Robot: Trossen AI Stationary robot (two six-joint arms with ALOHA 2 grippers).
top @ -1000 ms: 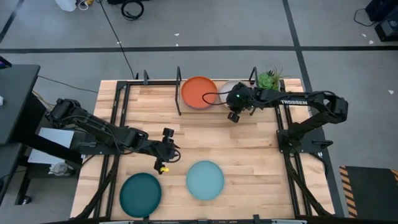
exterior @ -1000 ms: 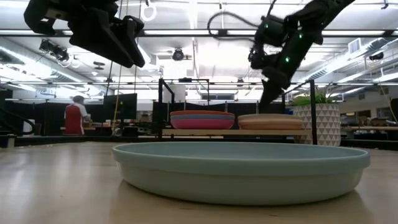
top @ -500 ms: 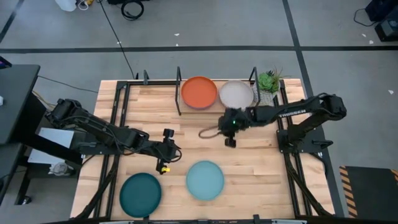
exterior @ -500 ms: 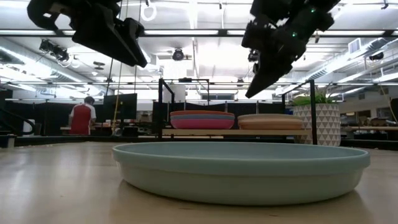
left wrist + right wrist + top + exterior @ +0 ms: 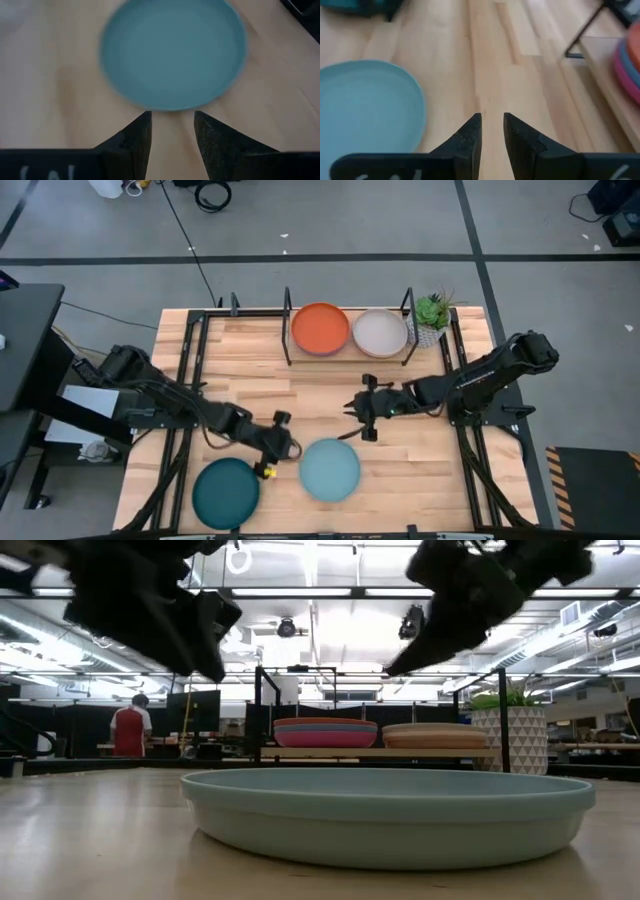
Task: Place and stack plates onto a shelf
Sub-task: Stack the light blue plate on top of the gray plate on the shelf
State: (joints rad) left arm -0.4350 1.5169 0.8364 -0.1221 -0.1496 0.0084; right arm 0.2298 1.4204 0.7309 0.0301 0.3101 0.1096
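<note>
The light teal plate (image 5: 330,470) lies flat on the table near its near edge, and the dark teal plate (image 5: 226,492) lies to its left. My left gripper (image 5: 286,443) hovers open just left of the light teal plate (image 5: 172,52), its fingers pointing at the rim. My right gripper (image 5: 356,413) hangs above the table just beyond that plate (image 5: 365,110), with a narrow gap between its fingers. On the shelf (image 5: 350,352) at the far edge stand two stacks: an orange plate (image 5: 320,328) tops the left one, a grey-white plate (image 5: 380,332) the right.
A potted plant (image 5: 432,310) stands at the shelf's right end. Black upright posts (image 5: 288,330) flank the stacks. Bare wood lies between the shelf and the two near plates. In the low view a person (image 5: 130,728) stands far behind the table.
My right gripper has drawn back from the shelf's right stack toward the near edge and come near the light teal plate. My left gripper has moved toward the near edge, closer to that plate, and lower. The plates have kept their places.
</note>
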